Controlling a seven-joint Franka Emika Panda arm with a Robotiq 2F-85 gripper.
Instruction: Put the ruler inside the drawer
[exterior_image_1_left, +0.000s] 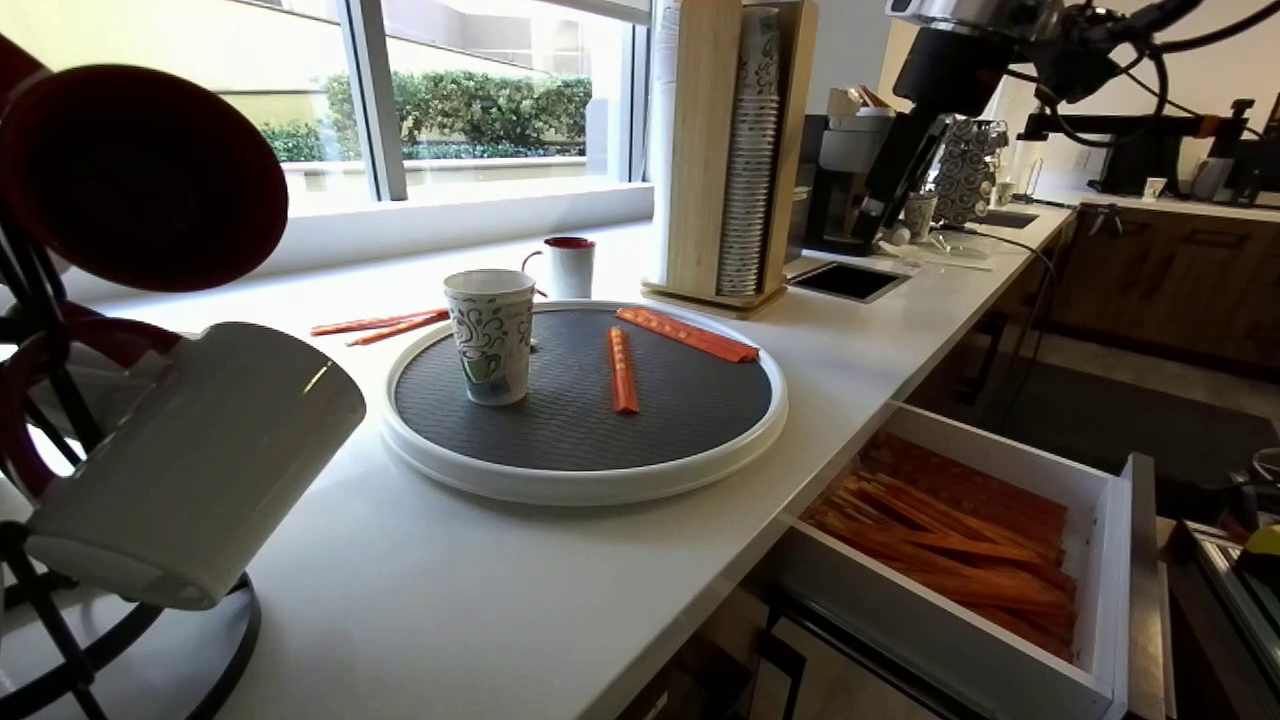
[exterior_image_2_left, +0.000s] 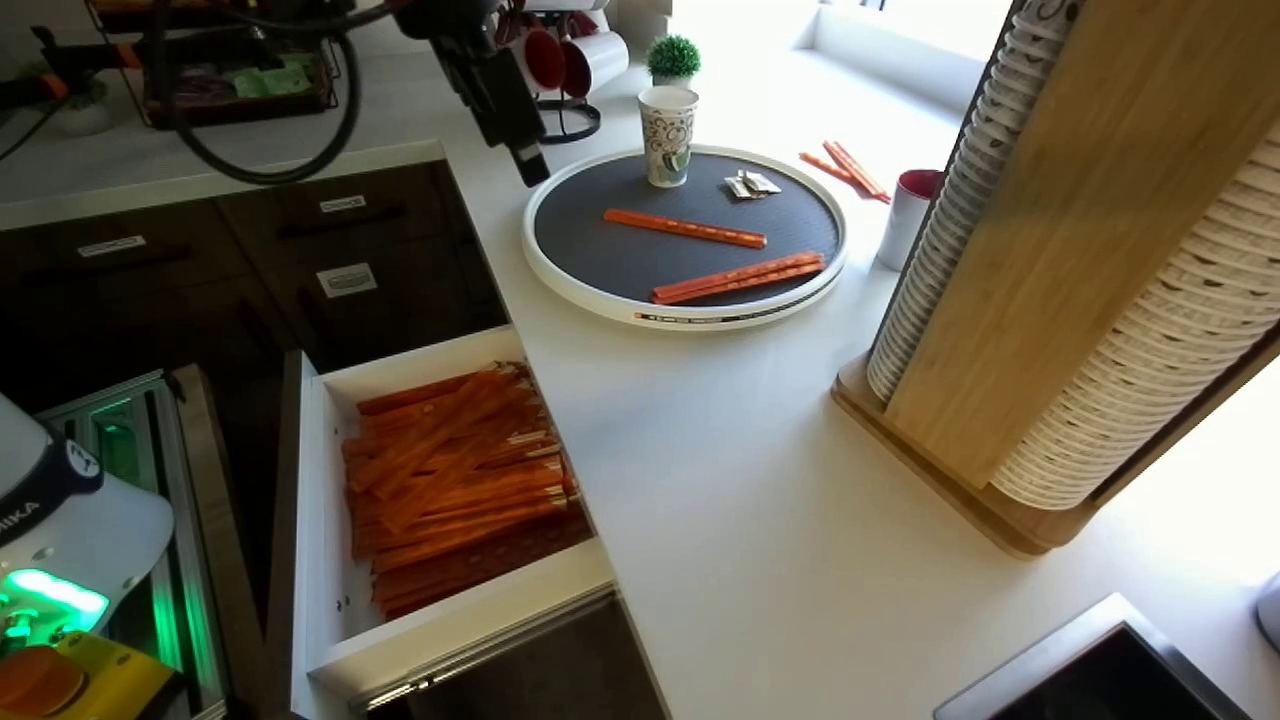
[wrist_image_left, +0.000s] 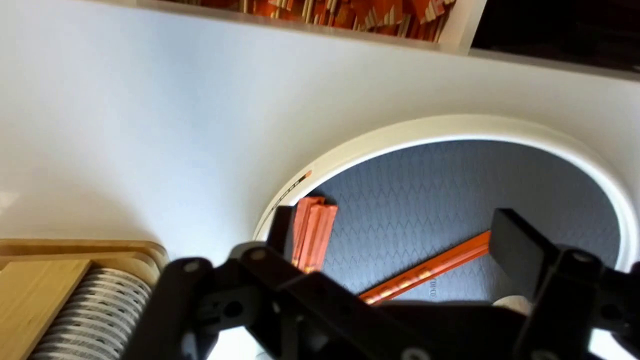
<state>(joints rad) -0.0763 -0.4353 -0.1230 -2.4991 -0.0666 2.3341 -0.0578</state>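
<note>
The ruler, a long flat orange-red strip (exterior_image_1_left: 688, 333), lies on the round dark tray (exterior_image_1_left: 586, 487) near its rim. In an exterior view (exterior_image_2_left: 738, 278) it looks like two narrow strips side by side; it also shows in the wrist view (wrist_image_left: 314, 232), partly hidden by a finger. A stubbier orange stick (exterior_image_1_left: 622, 370) lies near the tray's middle. The white drawer (exterior_image_1_left: 1108, 560) is pulled out and holds many orange strips; its wall shows in an exterior view (exterior_image_2_left: 318, 480) and the wrist view (wrist_image_left: 462, 25). My gripper (wrist_image_left: 392, 235) is open and empty above the tray.
A paper cup (exterior_image_1_left: 490, 340) stands on the tray, and small packets (exterior_image_2_left: 750, 185) lie there. A mug (exterior_image_1_left: 571, 268), more orange sticks (exterior_image_1_left: 385, 325) and a wooden cup holder (exterior_image_1_left: 690, 150) stand or lie around it. A mug rack (exterior_image_1_left: 65, 480) is at the counter's end.
</note>
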